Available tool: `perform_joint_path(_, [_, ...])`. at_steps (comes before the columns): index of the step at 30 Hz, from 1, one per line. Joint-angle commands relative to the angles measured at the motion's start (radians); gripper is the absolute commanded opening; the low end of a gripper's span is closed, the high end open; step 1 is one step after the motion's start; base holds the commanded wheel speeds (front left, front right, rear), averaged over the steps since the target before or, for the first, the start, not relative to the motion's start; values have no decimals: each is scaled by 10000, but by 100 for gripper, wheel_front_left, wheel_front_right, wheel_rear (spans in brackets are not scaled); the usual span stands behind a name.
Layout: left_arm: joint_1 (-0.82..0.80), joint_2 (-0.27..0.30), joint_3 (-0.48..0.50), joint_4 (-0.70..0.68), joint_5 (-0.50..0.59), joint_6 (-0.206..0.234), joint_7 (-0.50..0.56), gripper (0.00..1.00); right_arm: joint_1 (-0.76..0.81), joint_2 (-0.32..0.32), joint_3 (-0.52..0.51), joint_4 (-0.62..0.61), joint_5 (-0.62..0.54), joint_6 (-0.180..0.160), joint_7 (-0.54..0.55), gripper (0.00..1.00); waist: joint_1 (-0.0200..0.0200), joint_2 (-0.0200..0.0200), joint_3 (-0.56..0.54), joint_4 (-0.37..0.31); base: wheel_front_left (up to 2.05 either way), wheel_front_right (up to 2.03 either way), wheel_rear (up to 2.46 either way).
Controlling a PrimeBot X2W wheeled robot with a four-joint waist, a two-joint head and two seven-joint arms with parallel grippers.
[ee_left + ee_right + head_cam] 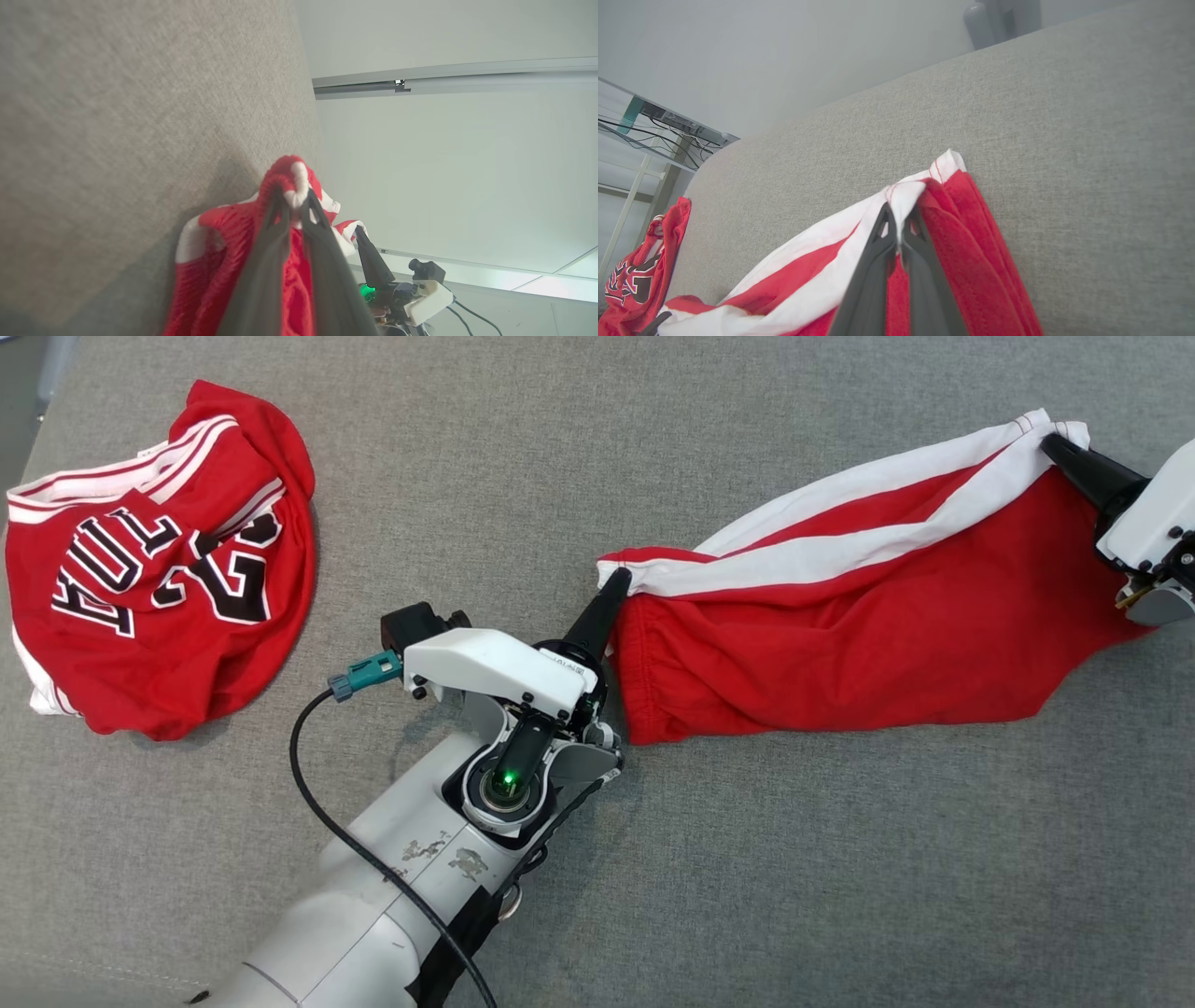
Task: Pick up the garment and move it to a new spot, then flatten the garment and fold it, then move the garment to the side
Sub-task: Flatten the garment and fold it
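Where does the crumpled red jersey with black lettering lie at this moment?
In the head view the jersey lies at the upper left of the grey surface, left of the left gripper, apart from the held garment.

The worktop [560,476] before me is covered in grey woven cloth. On my far left a crumpled red jersey [159,569] with black lettering and white trim lies on it. To my right lie red shorts [868,616] with white stripes, drawn out long, well apart from the jersey.
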Motion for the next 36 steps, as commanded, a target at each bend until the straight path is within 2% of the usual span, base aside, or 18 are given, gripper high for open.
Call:
perform_joint_path(1, [-190,48,-71,69,-125,-89,-73,0,-63,-2,29,36,-44,1,-48,0,0,0,32,18,0,0,0])
perform_joint_path(18, [-848,48,-1184,381,-1045,-436,-561,0,-343,-100,176,296,-164,1,-616,0,0,0,285,235,0,0,0])
perform_joint_path(25, [-982,74,-1448,571,-1351,-566,-717,0,-387,-74,225,822,-114,1,-689,0,0,0,257,294,0,0,0])
perform_joint_path(36, [-1075,80,-1652,712,-1662,-674,-855,0,-338,-103,248,977,-1,1,-953,0,0,0,122,342,0,0,0])
